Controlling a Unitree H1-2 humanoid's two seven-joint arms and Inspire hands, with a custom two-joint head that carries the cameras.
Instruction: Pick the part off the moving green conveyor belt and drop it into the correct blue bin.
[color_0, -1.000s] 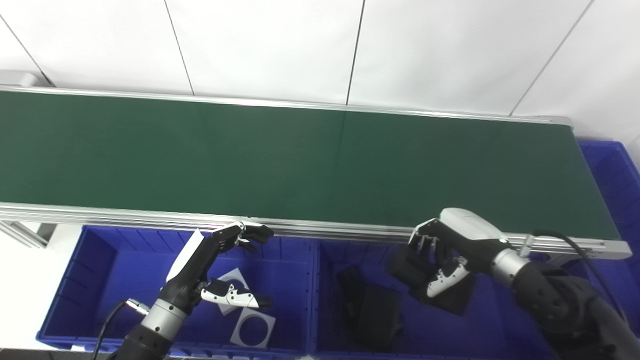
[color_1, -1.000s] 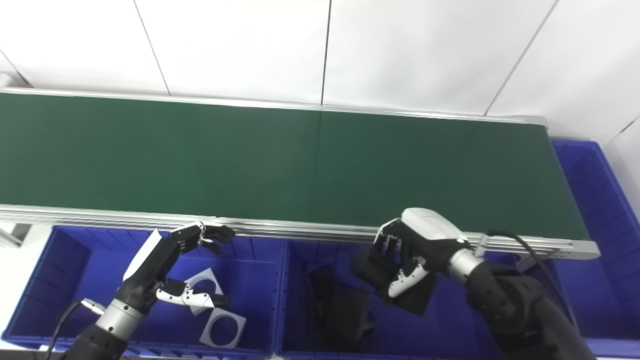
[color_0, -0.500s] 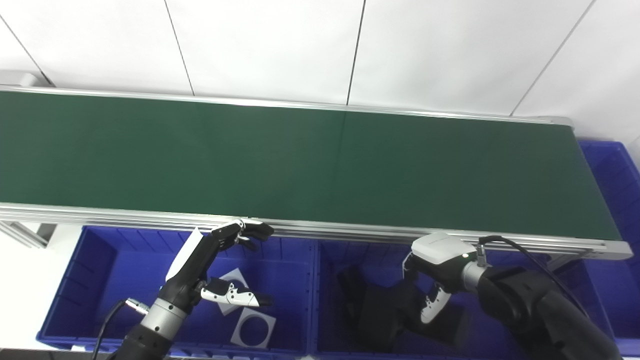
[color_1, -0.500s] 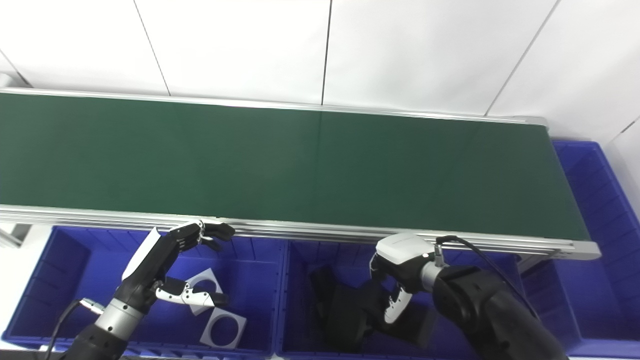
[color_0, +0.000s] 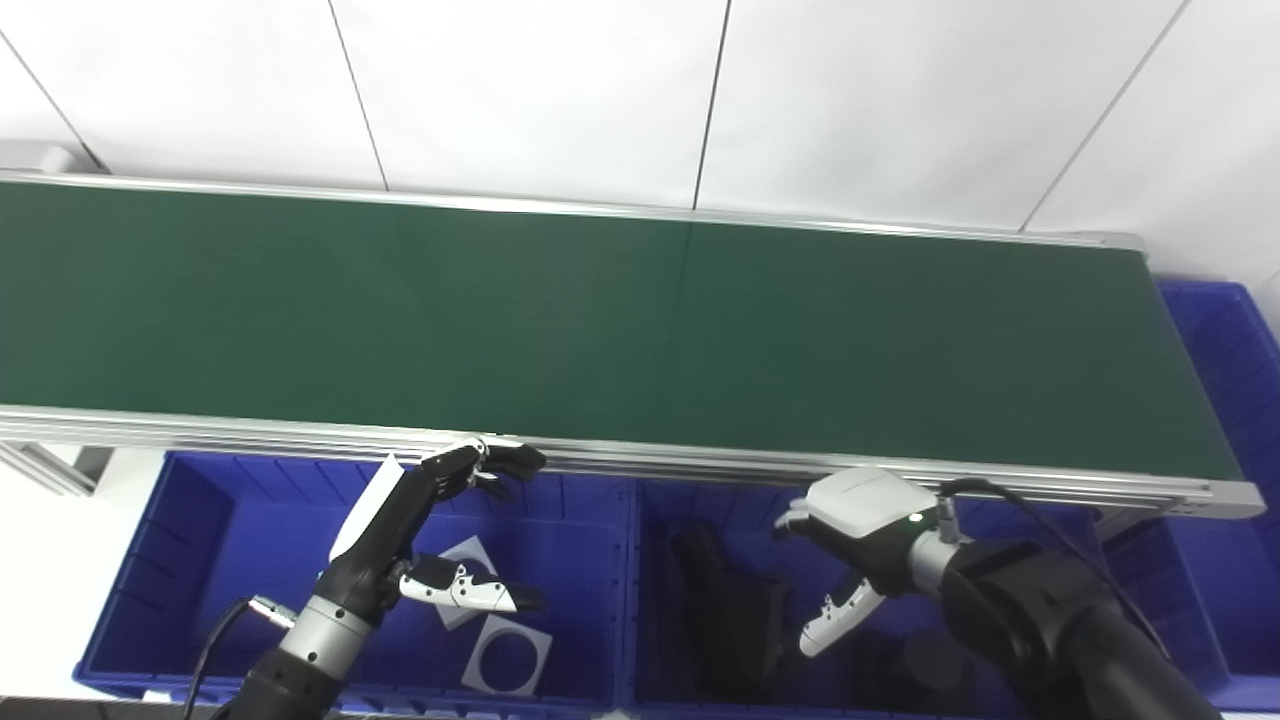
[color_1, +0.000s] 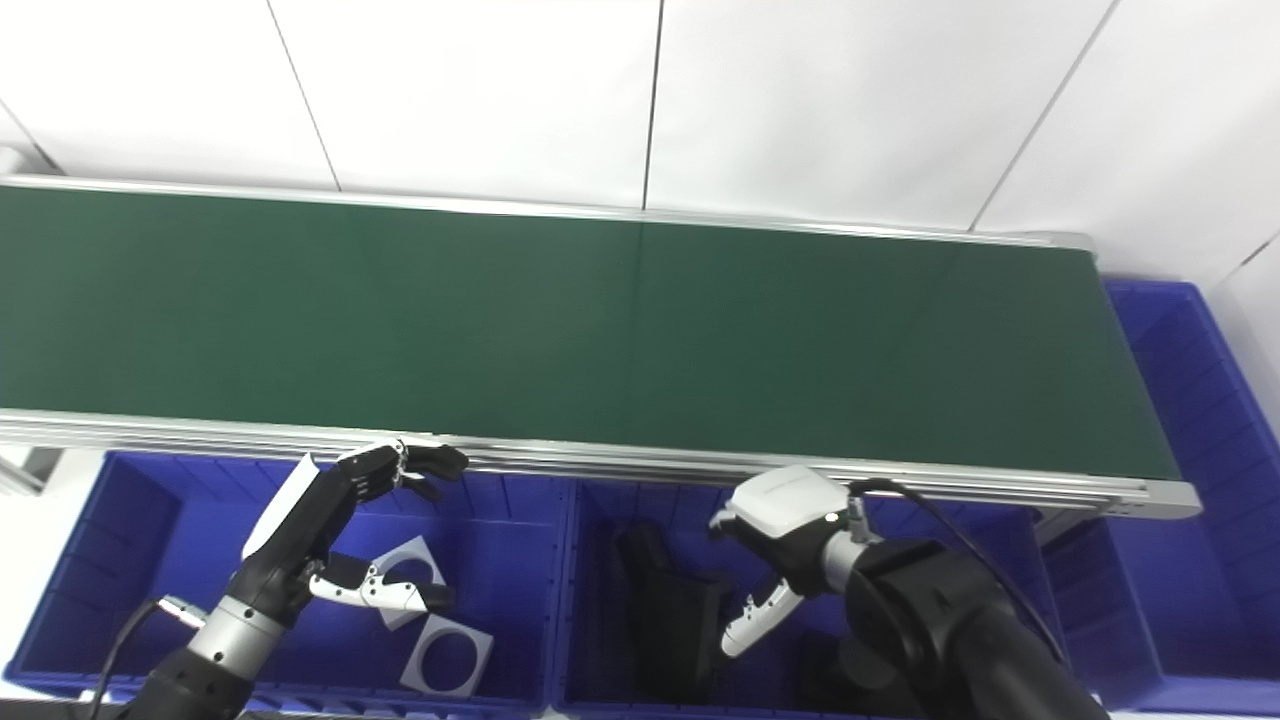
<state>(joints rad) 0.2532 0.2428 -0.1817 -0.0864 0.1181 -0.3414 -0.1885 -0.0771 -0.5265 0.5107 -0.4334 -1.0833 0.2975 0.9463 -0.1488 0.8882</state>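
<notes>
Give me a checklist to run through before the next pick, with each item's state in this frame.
1. Right hand empty: ok, fingers apart, nothing in it, over the right bin.
2. Black parts inside the right bin: ok, they lie on its floor.
3. Left hand free: ok, open above the left bin, holding nothing.
4. White plates in the left bin only: ok.
5. A part on the green belt to pick: not ok, no part shows on the visible stretch.
6. Belt running: cannot tell from one moment.
</notes>
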